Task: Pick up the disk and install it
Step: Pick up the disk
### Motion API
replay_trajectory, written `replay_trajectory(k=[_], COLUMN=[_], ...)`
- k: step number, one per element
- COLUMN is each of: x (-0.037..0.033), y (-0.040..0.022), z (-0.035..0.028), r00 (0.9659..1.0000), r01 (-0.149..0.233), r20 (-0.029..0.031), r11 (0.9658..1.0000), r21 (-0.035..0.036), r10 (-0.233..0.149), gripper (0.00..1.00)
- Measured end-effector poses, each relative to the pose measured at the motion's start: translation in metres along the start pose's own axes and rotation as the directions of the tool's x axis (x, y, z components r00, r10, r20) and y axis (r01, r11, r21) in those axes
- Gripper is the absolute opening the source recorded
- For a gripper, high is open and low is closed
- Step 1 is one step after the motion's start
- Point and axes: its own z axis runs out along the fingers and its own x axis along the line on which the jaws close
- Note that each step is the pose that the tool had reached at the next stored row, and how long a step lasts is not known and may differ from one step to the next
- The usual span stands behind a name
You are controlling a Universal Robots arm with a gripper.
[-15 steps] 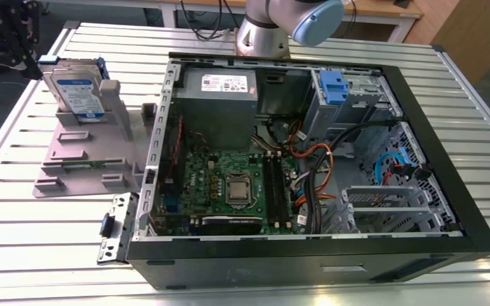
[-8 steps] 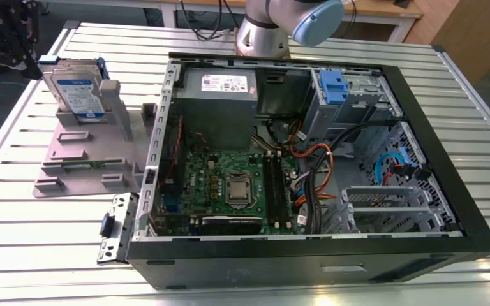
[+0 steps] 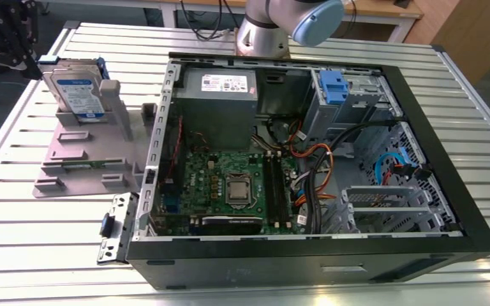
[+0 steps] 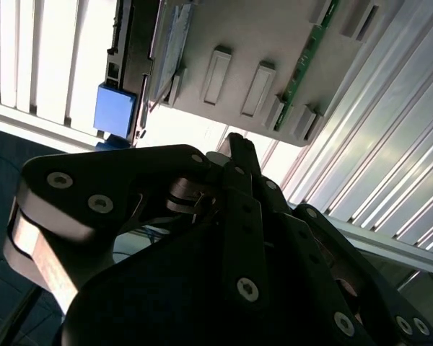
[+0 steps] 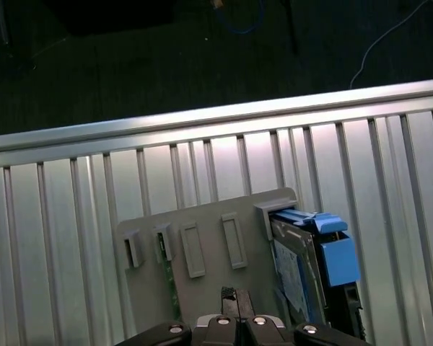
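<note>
Slatted table (image 3: 23,255) has the disk (image 3: 74,94) upright in its grey stand (image 3: 83,162) beside the open computer (image 3: 313,261), claw (image 5: 234,295) nearby pressed together, empty, so I reckon descending unspread could knock it over.

- Here's the disk (image 3: 73,89): silver metal, white-and-blue label, blue frame around it.
- The stand (image 3: 83,162) is plain grey.
- The table (image 3: 23,248) is pale silver, striped with ribs.
- The computer case (image 3: 313,258) is black outside, with a green motherboard (image 3: 228,185) and orange wires (image 3: 313,153) inside.
- The gripper (image 5: 234,297) is black all over.
</note>
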Motion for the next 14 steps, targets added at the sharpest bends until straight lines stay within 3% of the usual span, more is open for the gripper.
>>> replay_trajectory(k=[14], x=[0.0000], y=[0.0000], z=[0.0000], r00=[0.9989], r01=[0.046], r20=[-0.0015], r11=[0.9989], r21=[-0.0008], r10=[-0.046], gripper=[0.10])
